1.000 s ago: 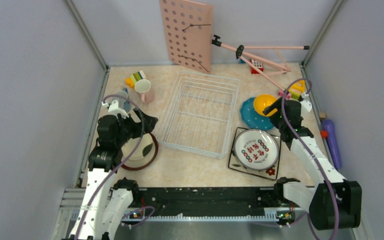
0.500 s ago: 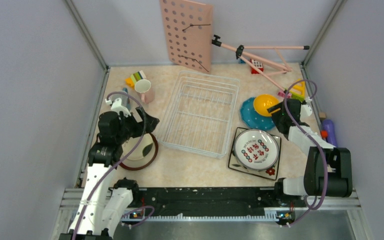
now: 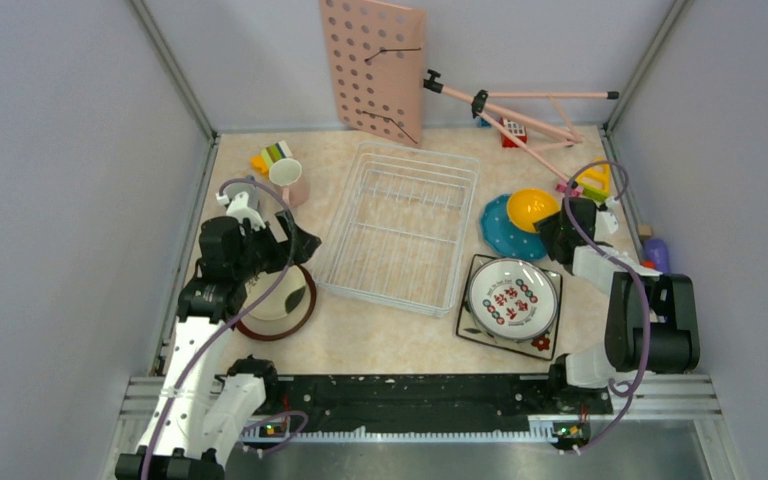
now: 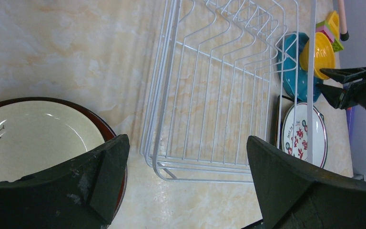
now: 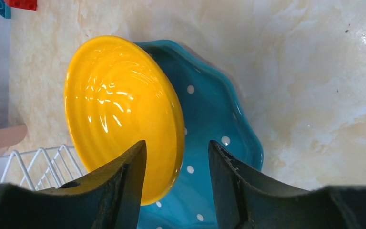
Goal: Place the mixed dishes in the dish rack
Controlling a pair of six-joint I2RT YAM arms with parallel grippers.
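Observation:
The white wire dish rack [image 3: 400,225] [image 4: 219,95] stands mid-table. Right of it, the yellow bowl [image 3: 532,207] [image 5: 119,109] rests tilted on the teal dotted plate [image 3: 505,232] [image 5: 219,124]. My right gripper [image 3: 552,228] [image 5: 177,145] is open, its jaws straddling the bowl's rim with a gap on both sides. The round white patterned plate [image 3: 512,297] lies on the square black-rimmed plate [image 3: 542,345]. My left gripper [image 3: 295,245] [image 4: 187,140] hangs wide open over the rack's near-left corner and the brown-rimmed cream plate [image 3: 280,305] [image 4: 33,138]. The pink mug [image 3: 290,180] stands at back left; the teal mug [image 3: 243,188] is mostly hidden.
A pink pegboard [image 3: 372,70] leans on the back wall beside a pink folding stand [image 3: 520,110]. Toy blocks lie at back left [image 3: 272,155], back right [image 3: 512,132] and by the right wall [image 3: 595,180]. A purple object [image 3: 660,255] lies along the right wall.
My right gripper has slid in over the yellow bowl's rim and its jaws have narrowed; the right arm has folded back. The left gripper drifted slightly toward the back, still wide open.

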